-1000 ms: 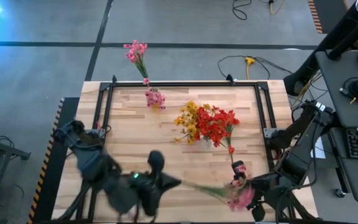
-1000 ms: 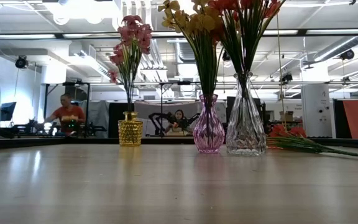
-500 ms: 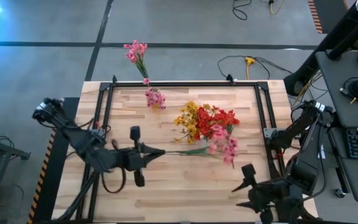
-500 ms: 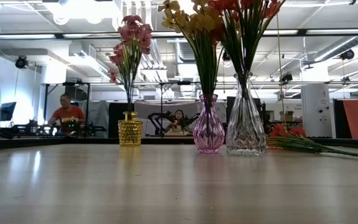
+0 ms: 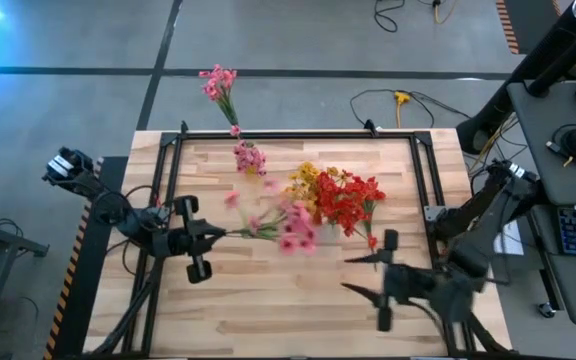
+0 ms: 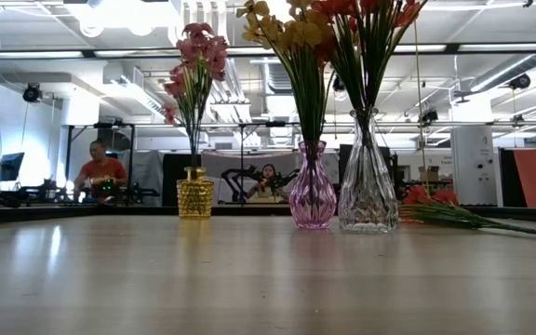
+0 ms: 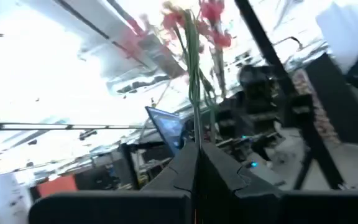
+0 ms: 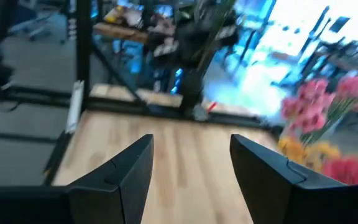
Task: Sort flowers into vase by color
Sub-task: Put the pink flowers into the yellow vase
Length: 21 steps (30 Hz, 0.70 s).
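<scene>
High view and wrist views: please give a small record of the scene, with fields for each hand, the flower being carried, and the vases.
left hand: shut on the stem of a pink spray
pink spray: held above the table, blossoms near the yellow bunch
right hand: open, empty
vases: gold vase with pink, purple vase with yellow, clear vase with red

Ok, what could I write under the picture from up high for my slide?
The left gripper carries a pink flower spray over the table toward the vases, while the open right gripper waits nearby.
</scene>
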Tool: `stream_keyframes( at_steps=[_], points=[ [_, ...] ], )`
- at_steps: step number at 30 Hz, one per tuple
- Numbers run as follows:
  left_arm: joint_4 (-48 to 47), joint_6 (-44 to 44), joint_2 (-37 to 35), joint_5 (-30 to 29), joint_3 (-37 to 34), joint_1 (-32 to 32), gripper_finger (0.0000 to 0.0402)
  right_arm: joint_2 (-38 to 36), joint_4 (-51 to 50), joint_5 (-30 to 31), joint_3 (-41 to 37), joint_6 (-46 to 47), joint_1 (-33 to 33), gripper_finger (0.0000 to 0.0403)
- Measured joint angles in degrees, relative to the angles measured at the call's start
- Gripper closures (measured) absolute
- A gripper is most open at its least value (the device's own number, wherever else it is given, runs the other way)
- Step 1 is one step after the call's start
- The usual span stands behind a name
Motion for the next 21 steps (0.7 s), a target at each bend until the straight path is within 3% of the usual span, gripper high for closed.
stream_keyframes(
  at_steps=[4, 10, 16, 21],
  points=[
    [5.59, -3.1, 0.58, 1.05, -3.56, 0.0, 0.0402, 3.23, 12.58, -2.45, -0.53, -10.69, -5.89, 0.0197],
    [8.42, -5.68, 3.03, 5.5, -3.87, 0.02, 0.0402, 8.59, 26.37, -20.29, -0.55, -16.58, -14.85, 0.0197],
    [16.02, -6.05, 6.93, 5.62, -3.87, 0.0, 0.0402, 13.11, 36.05, -21.04, -0.55, -21.56, -19.57, 0.019],
    [18.36, -6.46, 10.68, 5.51, -3.87, 0.0, 0.0402, 16.72, 45.84, -22.32, -0.55, -27.36, -20.33, 0.0161]
  ],
)
